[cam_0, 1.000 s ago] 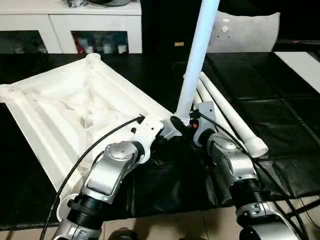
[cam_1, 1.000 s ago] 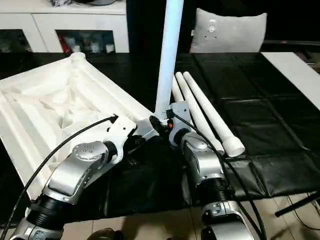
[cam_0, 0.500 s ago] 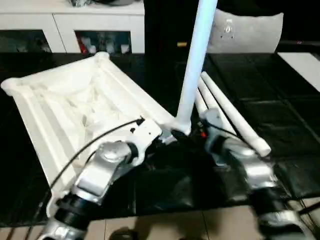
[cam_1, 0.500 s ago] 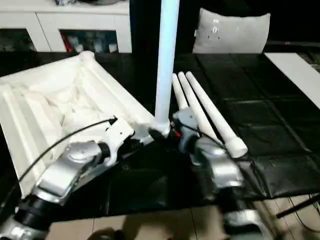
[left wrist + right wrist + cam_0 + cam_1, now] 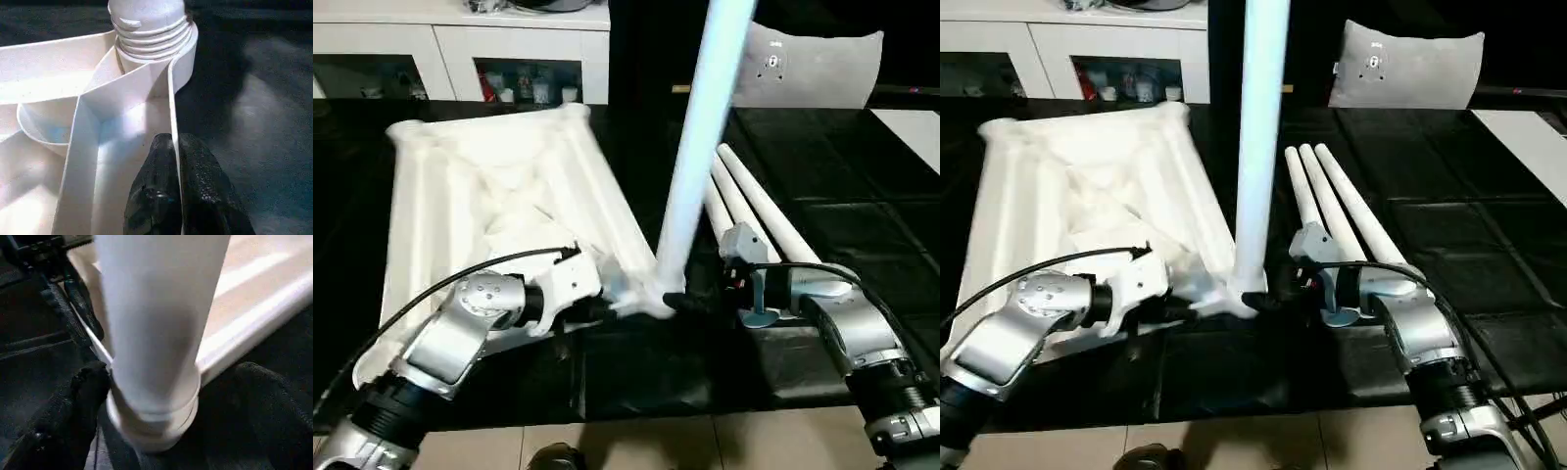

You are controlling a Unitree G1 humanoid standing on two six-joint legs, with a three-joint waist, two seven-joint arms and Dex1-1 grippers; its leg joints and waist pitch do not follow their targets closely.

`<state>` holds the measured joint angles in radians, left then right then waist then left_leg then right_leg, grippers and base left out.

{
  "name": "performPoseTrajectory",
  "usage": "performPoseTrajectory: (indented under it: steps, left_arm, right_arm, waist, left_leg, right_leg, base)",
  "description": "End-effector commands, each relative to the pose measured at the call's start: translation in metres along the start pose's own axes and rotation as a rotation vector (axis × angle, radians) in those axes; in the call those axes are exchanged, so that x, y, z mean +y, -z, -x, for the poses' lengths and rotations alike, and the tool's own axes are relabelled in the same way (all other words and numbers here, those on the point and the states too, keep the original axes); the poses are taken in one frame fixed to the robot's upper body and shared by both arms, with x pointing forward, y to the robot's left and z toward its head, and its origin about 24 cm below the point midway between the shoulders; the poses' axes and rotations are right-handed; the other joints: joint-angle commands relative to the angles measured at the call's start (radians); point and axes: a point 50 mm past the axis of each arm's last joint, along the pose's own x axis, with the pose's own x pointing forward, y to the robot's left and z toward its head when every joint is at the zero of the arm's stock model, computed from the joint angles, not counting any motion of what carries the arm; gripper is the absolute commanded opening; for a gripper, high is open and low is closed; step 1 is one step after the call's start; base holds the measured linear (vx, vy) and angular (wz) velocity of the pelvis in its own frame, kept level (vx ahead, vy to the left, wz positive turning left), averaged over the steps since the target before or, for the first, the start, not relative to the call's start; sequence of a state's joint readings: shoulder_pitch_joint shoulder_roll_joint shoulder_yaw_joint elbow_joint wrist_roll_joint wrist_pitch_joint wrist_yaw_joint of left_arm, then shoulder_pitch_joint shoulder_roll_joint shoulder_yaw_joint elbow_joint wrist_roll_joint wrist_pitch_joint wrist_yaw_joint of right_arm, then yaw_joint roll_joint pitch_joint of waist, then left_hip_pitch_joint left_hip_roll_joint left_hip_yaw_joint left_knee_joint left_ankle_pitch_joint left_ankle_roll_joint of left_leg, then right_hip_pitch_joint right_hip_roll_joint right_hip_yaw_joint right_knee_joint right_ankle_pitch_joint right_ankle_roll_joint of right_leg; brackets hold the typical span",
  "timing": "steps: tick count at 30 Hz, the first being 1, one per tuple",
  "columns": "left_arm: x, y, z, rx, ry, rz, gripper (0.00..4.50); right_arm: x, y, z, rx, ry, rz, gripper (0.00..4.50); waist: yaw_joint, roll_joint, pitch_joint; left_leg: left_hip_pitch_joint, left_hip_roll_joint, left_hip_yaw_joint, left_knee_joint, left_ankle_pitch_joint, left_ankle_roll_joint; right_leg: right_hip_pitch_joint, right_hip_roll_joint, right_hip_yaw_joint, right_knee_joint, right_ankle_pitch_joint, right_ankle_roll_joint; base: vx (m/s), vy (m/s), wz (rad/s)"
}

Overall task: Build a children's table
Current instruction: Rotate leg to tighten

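**Leg upright in the corner socket, fingers on both sides**

While the white top [image 5: 499, 196] lies ribbed side up on the black tabletop [image 5: 862, 225], one leg [image 5: 700, 147] stands upright in its near corner socket [image 5: 156, 44]. Left fingers [image 5: 166, 196] are pinched on the thin rim wall just beside that socket, one pad on each side of the wall. Right fingers [image 5: 73, 401] sit spread on either side of the leg's base, close against it, near its collar. Three spare legs [image 5: 1342, 215] lie side by side on the tabletop beyond the right arm. All parts are smooth white plastic; the legs are long tapered tubes, the socket shows threaded rings, and the tabletop cover is black and padded.
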<state>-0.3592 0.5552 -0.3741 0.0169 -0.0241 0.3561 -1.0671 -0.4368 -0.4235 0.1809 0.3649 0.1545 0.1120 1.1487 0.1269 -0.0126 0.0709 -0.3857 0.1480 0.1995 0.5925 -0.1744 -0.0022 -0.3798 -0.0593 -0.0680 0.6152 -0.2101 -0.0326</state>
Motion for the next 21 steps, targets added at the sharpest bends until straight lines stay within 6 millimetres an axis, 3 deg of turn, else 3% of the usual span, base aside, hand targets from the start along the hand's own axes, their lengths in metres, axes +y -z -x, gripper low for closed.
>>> performPoseTrajectory:
  steps: [1,6,21]
  left_arm:
    - [-0.0096,-0.0006,-0.0057,0.019,0.103,-0.042,0.00]
    - [-0.0073,0.0008,-0.0029,0.020,0.120,-0.061,0.00]
    - [-0.0095,0.0018,-0.0029,0.014,0.147,-0.070,0.00]
  right_arm:
    - [-0.0009,-0.0025,0.0026,0.007,-0.033,0.019,4.44]
    - [-0.0005,-0.0009,0.0028,0.011,-0.060,0.014,4.44]
    - [0.0054,0.0016,-0.0021,0.005,-0.130,-0.023,3.16]
  waist:
    - [-0.003,0.009,-0.064]
    - [-0.002,0.007,-0.067]
    - [0.001,0.006,-0.071]
  left_leg:
    - [0.034,0.100,-0.049,-0.077,-0.237,0.009]
    - [0.031,0.099,-0.049,-0.074,-0.215,0.017]
    - [0.031,0.100,-0.047,-0.071,-0.193,0.024]
  right_leg:
    - [0.029,-0.112,0.063,-0.072,-0.155,-0.211]
    - [0.033,-0.114,0.063,-0.069,-0.139,-0.217]
    - [0.034,-0.113,0.061,-0.065,-0.122,-0.224]
  base:
    - [0.000,0.000,0.00]
    - [0.000,0.000,0.00]
    - [0.000,0.000,0.00]
